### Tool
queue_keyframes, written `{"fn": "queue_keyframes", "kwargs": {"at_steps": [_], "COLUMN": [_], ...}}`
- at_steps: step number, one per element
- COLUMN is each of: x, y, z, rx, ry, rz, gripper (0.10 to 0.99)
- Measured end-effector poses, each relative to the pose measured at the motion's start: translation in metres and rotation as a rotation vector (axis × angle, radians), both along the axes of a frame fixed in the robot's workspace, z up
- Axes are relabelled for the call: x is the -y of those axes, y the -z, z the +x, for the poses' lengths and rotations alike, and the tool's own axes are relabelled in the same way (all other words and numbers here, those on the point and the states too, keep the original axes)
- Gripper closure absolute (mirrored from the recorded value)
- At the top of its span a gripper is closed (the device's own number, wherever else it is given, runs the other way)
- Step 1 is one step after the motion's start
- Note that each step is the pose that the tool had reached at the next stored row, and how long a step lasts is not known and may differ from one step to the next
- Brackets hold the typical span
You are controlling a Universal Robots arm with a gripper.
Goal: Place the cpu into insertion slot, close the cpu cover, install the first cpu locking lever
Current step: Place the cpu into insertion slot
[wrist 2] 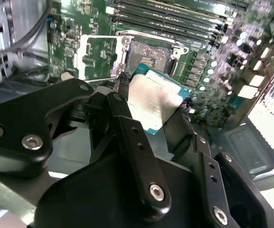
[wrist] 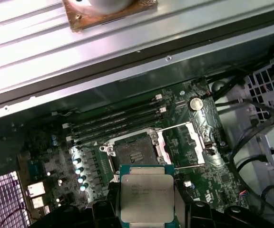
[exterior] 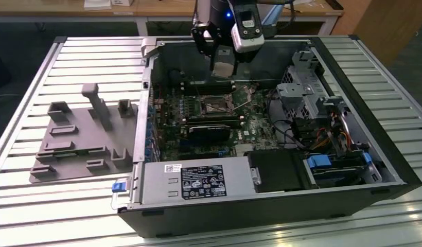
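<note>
End effector: the black two-fingered end effector [wrist 2: 151, 107] is pinching the cpu by two opposite edges, one black finger [wrist 2: 123, 89] on each side; in the exterior view it hangs inside the case over the board's middle [exterior: 223, 69].
Cpu: the flat square cpu with a dull silver-grey metal face and a teal-green rim [wrist: 146, 195] sits between the fingers, lifted off the board and tilted in the second wrist view [wrist 2: 155, 95].
Insertion slot: the small square dark insertion slot with a thin metal rim [wrist: 136, 154] lies uncovered on the board, with no chip in it; in both wrist views the cpu shows just in front of its near edge, apart from it [wrist 2: 151, 56].
Cpu cover: the thin silver metal cpu cover frame with a cut-out window [wrist: 193, 141] is swung open and lies beside the slot.
Locking lever: a thin metal locking lever rod [wrist: 190, 166] is released, running along the open cover.
Board: green circuit board [wrist: 225, 178] with long narrow black card slots [wrist: 115, 121] beyond the slot.
Case: black open computer case [exterior: 375, 172] lying on its side on the slatted metal worktop [exterior: 60, 211].
Beside the case: a grey moulded fixture plate [exterior: 81, 149], at the exterior view's left.
</note>
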State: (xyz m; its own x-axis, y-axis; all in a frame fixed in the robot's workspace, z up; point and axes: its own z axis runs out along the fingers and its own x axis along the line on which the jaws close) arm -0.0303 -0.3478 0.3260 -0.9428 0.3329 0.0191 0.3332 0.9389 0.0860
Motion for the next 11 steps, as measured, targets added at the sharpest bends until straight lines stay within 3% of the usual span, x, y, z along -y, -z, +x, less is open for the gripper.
{"fn": "queue_keyframes", "kwargs": {"at_steps": [1, 2, 11], "x": [0.0000, 0.0000, 0.0000], "y": [0.0008, 0.0033, 0.0122], "z": [0.0000, 0.0000, 0.0000], "rx": [0.0000, 0.0000, 0.0002], "ry": [0.018, 0.071, 0.238], "rz": [0.000, 0.000, 0.000], "gripper": [0.549, 0.549, 0.549]}}
